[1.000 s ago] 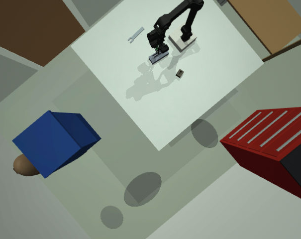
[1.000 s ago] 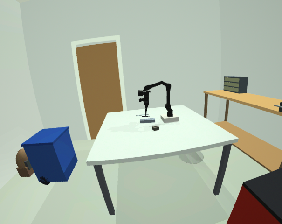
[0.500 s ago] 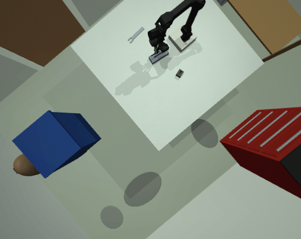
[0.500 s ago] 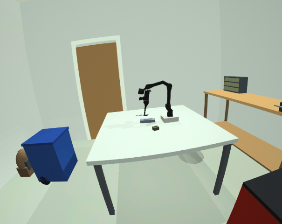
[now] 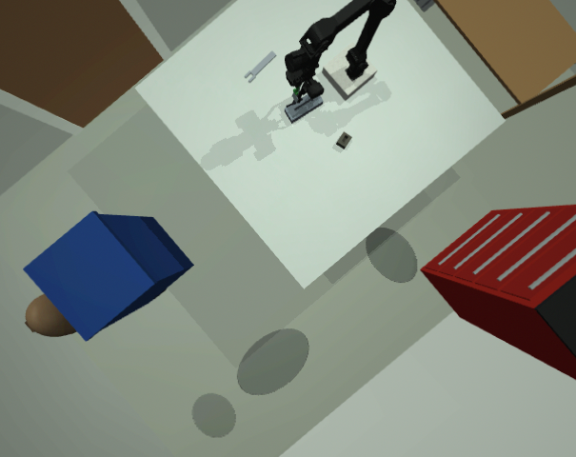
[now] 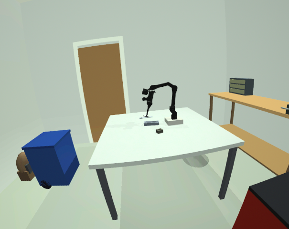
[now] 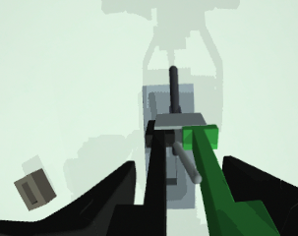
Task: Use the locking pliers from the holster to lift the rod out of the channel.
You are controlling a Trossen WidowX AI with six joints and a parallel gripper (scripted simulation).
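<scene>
Top: on the pale table [image 5: 327, 211] [image 6: 164, 148], an open-ended wrench [image 5: 263, 65] lies at ten o'clock from the channel block [image 5: 292, 116] [image 6: 151, 123] [image 7: 187, 199]. Exterior: before a brown door [image 6: 101, 91], the rod [image 6: 146, 116] [image 7: 174, 88] hangs above the block. Wrist: the gripper [image 5: 299, 93] [image 6: 148, 103] [image 7: 179, 165] is clamped on the locking pliers [image 6: 148, 110] [image 7: 209, 169], black and green, whose jaws hold the slim rod, dark toward twelve o'clock.

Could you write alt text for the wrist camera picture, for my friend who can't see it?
A gripper holds locking pliers above a grey channel block; a small brown slotted block sits lower left on a pale table.
</scene>
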